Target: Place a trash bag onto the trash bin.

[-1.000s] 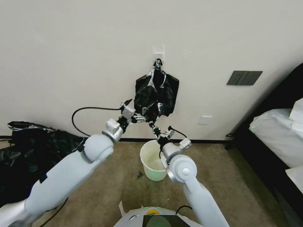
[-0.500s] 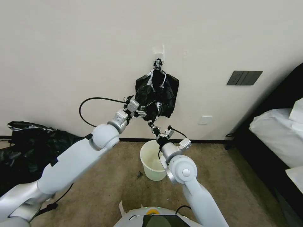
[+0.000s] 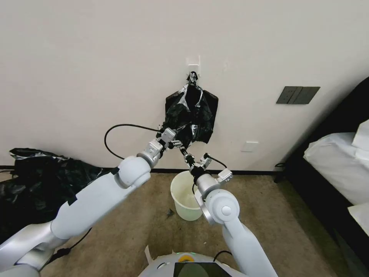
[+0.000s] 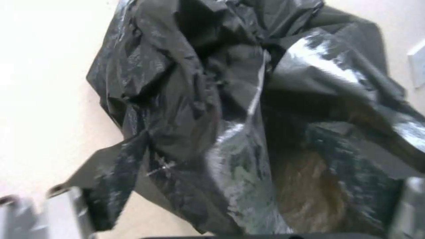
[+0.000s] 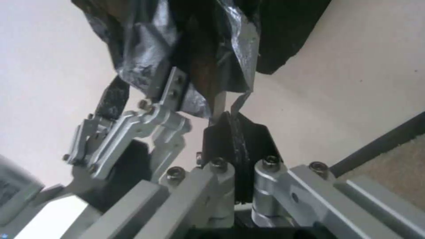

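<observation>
- The bag [image 3: 191, 115] hangs on the wall from a small white hook [image 3: 193, 62], its top knotted into a thin neck just under the hook.
- It is black, thin and glossy, heavily crumpled, with pale sheen along its folds; below the neck it spreads into a wide bunch with loose flaps at its lower edge.
- Up close in my left wrist view, the bag [image 4: 239, 109] shows deep creases and bright streaks, and a thin stretch near its lower part lets a brownish tone through.
- My left gripper [image 3: 177, 143] is raised at the bag's lower left edge, fingers spread, with plastic lying between them; I cannot tell whether the fingers press on it.
- In my right wrist view, my left gripper [image 5: 175, 91] has one finger laid against the bag's [image 5: 195, 43] underside.
- My right gripper [image 3: 185, 151] points up just beneath the bag's bottom edge, close beside the left one.
- My right gripper [image 5: 232, 127] is clenched on a hanging strip of the bag, its dark pads pinched together on the plastic.
- The bin [image 3: 183, 197] stands on the carpet below the bag, near the wall, upright, cream-white, open mouth up, partly hidden by my right arm.
- A big heap of black plastic [image 3: 36, 181] lies on the floor far to my left.
</observation>
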